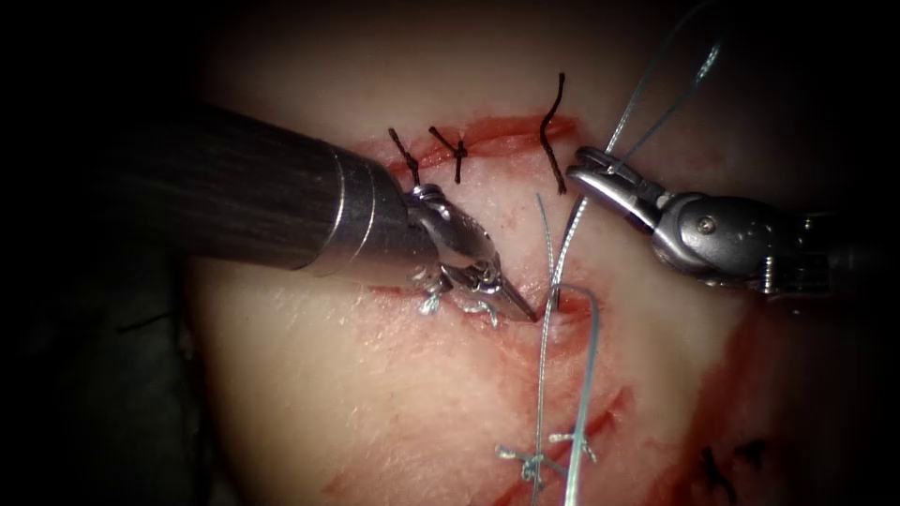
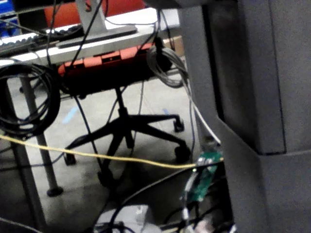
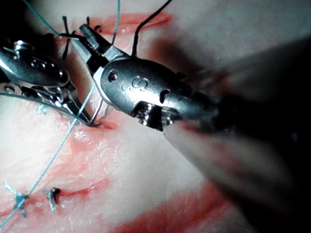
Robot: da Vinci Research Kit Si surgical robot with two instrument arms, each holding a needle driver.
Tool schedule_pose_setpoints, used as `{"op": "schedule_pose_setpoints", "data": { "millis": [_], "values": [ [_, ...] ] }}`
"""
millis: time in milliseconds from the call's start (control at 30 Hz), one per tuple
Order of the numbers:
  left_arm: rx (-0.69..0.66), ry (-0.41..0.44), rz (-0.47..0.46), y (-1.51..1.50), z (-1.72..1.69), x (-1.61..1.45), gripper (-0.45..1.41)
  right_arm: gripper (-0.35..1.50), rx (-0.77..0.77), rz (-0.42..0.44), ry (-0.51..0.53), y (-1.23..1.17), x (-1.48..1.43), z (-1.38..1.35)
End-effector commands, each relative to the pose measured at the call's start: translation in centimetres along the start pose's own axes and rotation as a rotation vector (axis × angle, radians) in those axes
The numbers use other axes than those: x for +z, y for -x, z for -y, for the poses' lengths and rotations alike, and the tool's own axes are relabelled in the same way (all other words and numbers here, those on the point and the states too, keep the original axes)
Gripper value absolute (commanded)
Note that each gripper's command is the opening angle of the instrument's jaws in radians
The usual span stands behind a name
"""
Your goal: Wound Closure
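Left hand [image 1: 511, 302]: jaws closed at the tissue [image 1: 309, 394] beside the cut [image 1: 562, 323], tip at the needle [image 1: 560, 298]; hold uncertain.
Needle: at the cut, apparently lodged in tissue.
Right hand [image 1: 589, 169]: clamped on the needle.
Progress: tied stitches [image 1: 534, 459] on neighbouring cuts; this cut unclosed.
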State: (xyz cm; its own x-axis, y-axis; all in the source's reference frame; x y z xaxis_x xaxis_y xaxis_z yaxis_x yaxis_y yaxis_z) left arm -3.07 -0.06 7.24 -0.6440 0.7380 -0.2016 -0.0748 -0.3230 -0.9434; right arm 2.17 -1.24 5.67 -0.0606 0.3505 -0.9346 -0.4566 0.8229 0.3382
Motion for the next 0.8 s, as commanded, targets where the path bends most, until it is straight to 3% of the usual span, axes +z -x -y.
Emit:
{"op": "schedule_pose_setpoints", "data": {
  "millis": [33, 567, 800],
  "values": [
    [0.000, 0.000, 0.000, -0.01, 0.05, 0.06, -0.45, -0.35, 0.011, 0.000, -0.001, 0.03, 0.08, 0.04],
    [0.000, 0.000, 0.000, -0.01, 0.04, 0.06, -0.45, -0.35, 0.022, 0.003, 0.006, 0.03, 0.08, 0.04],
    [0.000, 0.000, 0.000, -0.01, 0.03, 0.07, -0.45, -0.35, 0.114, 0.006, 0.042, 0.03, 0.08, 0.05]
  ]
}}
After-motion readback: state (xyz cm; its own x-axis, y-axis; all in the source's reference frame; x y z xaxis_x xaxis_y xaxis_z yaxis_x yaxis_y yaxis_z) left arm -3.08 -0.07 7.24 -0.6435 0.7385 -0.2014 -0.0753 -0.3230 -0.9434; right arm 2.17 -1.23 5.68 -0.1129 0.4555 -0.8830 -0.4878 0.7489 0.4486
